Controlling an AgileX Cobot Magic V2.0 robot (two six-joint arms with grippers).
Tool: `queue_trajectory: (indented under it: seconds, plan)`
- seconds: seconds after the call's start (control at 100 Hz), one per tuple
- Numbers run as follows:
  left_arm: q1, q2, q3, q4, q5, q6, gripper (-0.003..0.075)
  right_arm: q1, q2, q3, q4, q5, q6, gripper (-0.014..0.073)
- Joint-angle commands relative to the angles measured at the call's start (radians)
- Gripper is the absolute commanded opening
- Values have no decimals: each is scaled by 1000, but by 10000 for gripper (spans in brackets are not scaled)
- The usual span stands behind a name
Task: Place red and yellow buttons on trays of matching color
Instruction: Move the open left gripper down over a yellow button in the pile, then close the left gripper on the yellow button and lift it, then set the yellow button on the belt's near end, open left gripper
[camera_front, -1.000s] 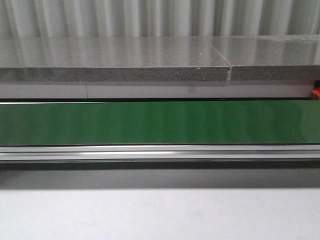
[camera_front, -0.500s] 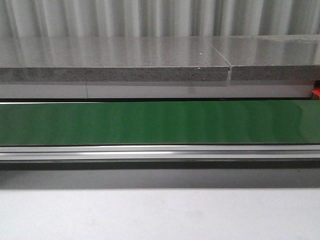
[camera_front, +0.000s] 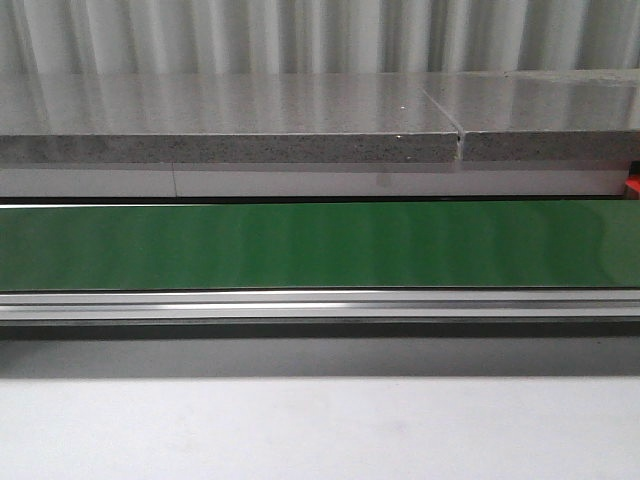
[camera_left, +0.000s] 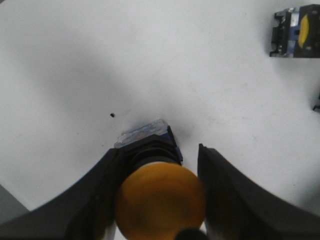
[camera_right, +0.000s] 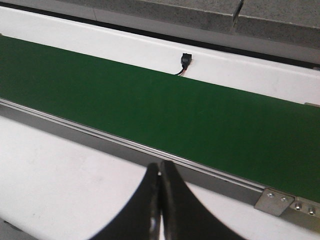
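— While the front view offers only the green conveyor belt (camera_front: 320, 245), its metal rail (camera_front: 320, 303) and the grey stone ledge (camera_front: 230, 120) behind, what is the left arm doing?

— Its wrist camera tells it. The left gripper (camera_left: 159, 200) has its two dark fingers (camera_left: 95, 200) on either side of a yellow button (camera_left: 160, 200), the domed cap filling the gap between them. The button's black body and its clear-blue base (camera_left: 145, 132) point toward the white table (camera_left: 100, 60) below; whether the base touches the surface I cannot tell.

— Clamped, then?

— The fingers press against the cap on both sides, so yes, closed around it.

— Any other buttons?

— A second one with a yellow face and a black housing (camera_left: 295, 35) lies on the table, well apart from the held one (partly cut off by the frame edge).

— And the right arm?

— The right gripper (camera_right: 160, 200) has its fingertips together with nothing between them, over the white table just beside the belt's rail. No tray appears in any view
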Motion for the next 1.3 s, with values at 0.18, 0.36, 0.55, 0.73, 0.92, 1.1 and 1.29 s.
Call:
queue_trajectory:
  seconds: [0.18,0.36,0.55,0.73,0.92,1.1,1.29]
  plan:
    - [-1,-186,-28,-22,8,34,186,0,3,-26,4,-65,-13,-106]
    - [-11,-267,-54,-26,66,51,186,0,3,-26,4,-65,-13,-106]
    - [-109,-291,-143,-14,156,51,186,0,3,-26,4,-65,-13,-106]
    - [-235,-293,-239,-12,213,51,186,0,3,-26,4,-65,-13,-106]
    - [-363,-291,-263,5,226,58,186,0,3,-26,4,-65,-13,-106]
    - [-445,-281,-263,5,213,58,186,0,3,-26,4,-65,-13,-106]
    - [-491,-231,-265,5,226,74,186,0,3,-26,4,-65,-13,-106]
